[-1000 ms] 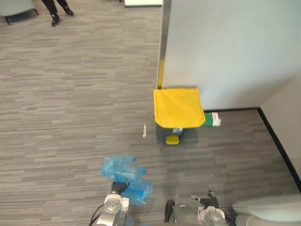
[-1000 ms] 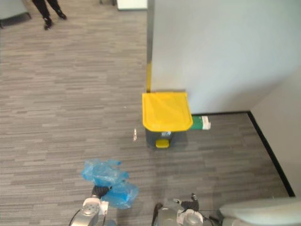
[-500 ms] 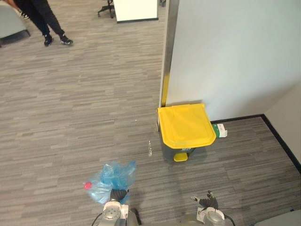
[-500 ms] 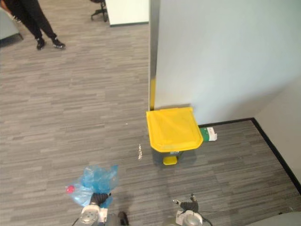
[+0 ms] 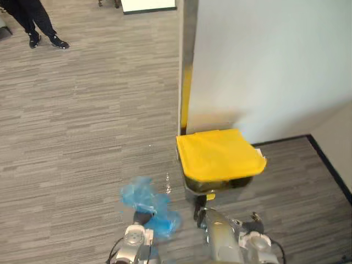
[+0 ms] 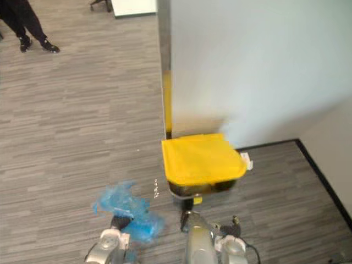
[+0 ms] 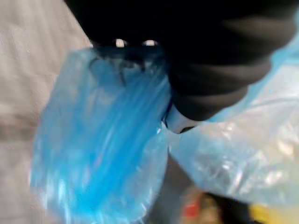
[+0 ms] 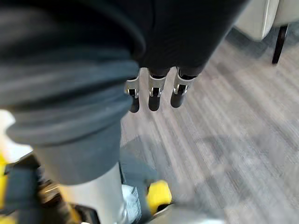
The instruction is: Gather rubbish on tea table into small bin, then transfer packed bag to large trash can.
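Left wrist view: blue bag (image 7: 98, 140) bunched at its neck under the left hand (image 7: 180, 122), which has a closed grip on the plastic. Some red and yellow shows past the bag's lower edge, at the can. From the head cameras the bag (image 5: 147, 203) hangs off the floor (image 5: 82, 126) at the robot's left front, near the large trash can (image 5: 220, 155) but apart from it.

Right hand (image 8: 153, 95): fingers hang straight and relaxed, holding nothing, low beside the can.

Can: yellow lid partly raised, dark body under it, backed against the wall (image 5: 264, 60). Yellow pedal (image 5: 210, 196) at the front foot, partly hidden by the robot's foot and leg. A person's legs (image 5: 41, 25) stand well away, at the far left.

Judgement: table clearing is done; the step in hand is carrying the bag to the can. The lid is already being opened, by the robot's foot on the pedal. The bag is soft and will likely swing, so bring it squarely over the opening. Keep the neck gripped until the bulk hangs inside the rim, then let go. Releasing early risks draping it over the edge.
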{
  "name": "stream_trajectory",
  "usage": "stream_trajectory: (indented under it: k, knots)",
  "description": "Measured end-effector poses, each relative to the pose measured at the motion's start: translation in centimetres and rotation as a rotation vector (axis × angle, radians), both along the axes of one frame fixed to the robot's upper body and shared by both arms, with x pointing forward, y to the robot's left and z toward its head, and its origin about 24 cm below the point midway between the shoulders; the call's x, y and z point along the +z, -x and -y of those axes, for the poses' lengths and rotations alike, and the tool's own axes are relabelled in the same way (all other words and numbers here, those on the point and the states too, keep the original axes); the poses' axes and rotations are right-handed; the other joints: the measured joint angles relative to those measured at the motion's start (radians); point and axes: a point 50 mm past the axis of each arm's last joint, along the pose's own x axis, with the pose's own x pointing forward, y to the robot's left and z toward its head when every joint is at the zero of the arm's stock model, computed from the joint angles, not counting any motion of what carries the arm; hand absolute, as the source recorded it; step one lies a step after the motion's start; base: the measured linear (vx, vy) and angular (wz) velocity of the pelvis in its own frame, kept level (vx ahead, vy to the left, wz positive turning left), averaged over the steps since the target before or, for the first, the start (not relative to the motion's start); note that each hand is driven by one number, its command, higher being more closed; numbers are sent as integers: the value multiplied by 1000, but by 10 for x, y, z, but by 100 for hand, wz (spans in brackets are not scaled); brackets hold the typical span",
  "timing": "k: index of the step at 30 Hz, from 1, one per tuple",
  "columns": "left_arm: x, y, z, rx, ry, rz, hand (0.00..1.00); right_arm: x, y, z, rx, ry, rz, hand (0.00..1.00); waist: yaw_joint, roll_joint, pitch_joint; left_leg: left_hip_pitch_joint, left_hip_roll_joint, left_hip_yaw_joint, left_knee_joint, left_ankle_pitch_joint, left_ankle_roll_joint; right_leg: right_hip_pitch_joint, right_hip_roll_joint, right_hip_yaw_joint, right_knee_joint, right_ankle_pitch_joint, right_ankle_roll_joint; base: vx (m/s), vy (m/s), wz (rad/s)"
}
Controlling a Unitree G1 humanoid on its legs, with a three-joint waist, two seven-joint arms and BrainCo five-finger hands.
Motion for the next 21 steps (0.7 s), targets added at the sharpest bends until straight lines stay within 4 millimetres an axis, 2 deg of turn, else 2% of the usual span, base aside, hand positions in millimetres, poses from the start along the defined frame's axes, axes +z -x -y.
stream_trajectory:
  k: [1, 2, 3, 6, 8, 10, 11, 13, 15, 16, 18, 19, 20, 21]
  knots:
    - [1, -2, 1, -3, -1, 5, 100, -3, 7, -3, -5, -15, -24, 0, 4, 12, 5, -32, 30, -8, 36, -14, 6, -25, 4, -24, 40, -33, -5, 226, -185, 39]
    - [1, -2, 2, -8, -1, 4, 100, -3, 7, -4, -8, -20, -21, 0, -2, 15, 6, -44, 38, -15, 46, -16, 10, -28, 3, -35, 45, -42, -5, 234, -220, 46]
    - [3, -5, 5, -28, 0, 13, 100, -3, 7, -4, -15, -23, -19, 0, -23, 31, 10, -92, 69, -19, 81, 4, 32, -32, 3, -80, 46, -67, -9, 157, -139, 44]
    - [4, -6, 11, -53, 7, 21, 100, -1, 2, -5, -31, -31, 1, 0, -25, 35, 8, -98, 95, -2, 45, 66, 28, -25, 8, -113, 30, -71, -27, 194, -158, 27]
    - [9, -11, 12, -59, 8, 49, 100, 1, -6, -4, -41, -40, 28, 0, -25, 35, 7, -95, 94, 21, -47, 127, 22, -25, 8, -127, -15, -58, -47, 148, -138, 25]
    - [11, -12, 9, -55, 1, 57, 100, 2, -10, -3, -37, -40, 37, 0, -24, 33, 6, -89, 85, 36, -110, 171, -4, -25, 3, -133, -45, -46, -59, 62, -88, 23]
    - [10, -12, 3, -47, -11, 55, 100, 5, -17, -2, -14, -42, 55, 0, -24, 35, 5, -85, 76, 42, -163, 202, -10, -29, 1, -134, -68, -37, -52, 28, -53, 18]
    - [11, -11, -3, -45, -27, 58, 100, 9, -28, -2, 11, -41, 89, 0, -23, 33, -1, -109, 75, 44, -168, 210, -6, -42, 1, -137, -87, -25, -44, -19, -21, 11]
    - [15, -12, -14, -39, -53, 77, 100, 29, -65, -8, 97, -31, 217, 0, -20, 33, -8, -164, 68, 41, -170, 214, -5, -81, -6, -142, -106, -4, -46, -69, -11, 11]
    - [16, -12, -15, -38, -57, 82, 100, 33, -72, -10, 117, -31, 245, 0, -20, 33, -8, -174, 66, 40, -170, 217, -4, -87, -8, -144, -111, 0, -47, -83, -24, 18]
    - [25, -18, -20, -37, -68, 128, 100, 66, -125, -35, 216, -66, 439, 0, -4, 35, -7, -214, 59, 37, -184, 246, -2, -100, -13, -158, -156, 31, -44, -86, -37, 17]
    - [27, -19, -19, -38, -65, 137, 100, 71, -131, -39, 231, -70, 464, 0, 1, 35, -7, -215, 59, 37, -188, 249, -2, -100, -13, -160, -164, 35, -45, -72, -26, 10]
    - [31, -22, -18, -40, -61, 164, 100, 85, -149, -46, 254, -82, 531, 0, 13, 36, -6, -222, 59, 36, -191, 251, -3, -101, -14, -165, -173, 41, -49, -107, -38, 18]
    - [38, -26, -13, -40, -34, 216, 100, 114, -180, -54, 291, -71, 646, 0, 26, 37, -6, -237, 59, 33, -194, 250, -4, -104, -17, -173, -184, 52, -44, -117, -42, 21]
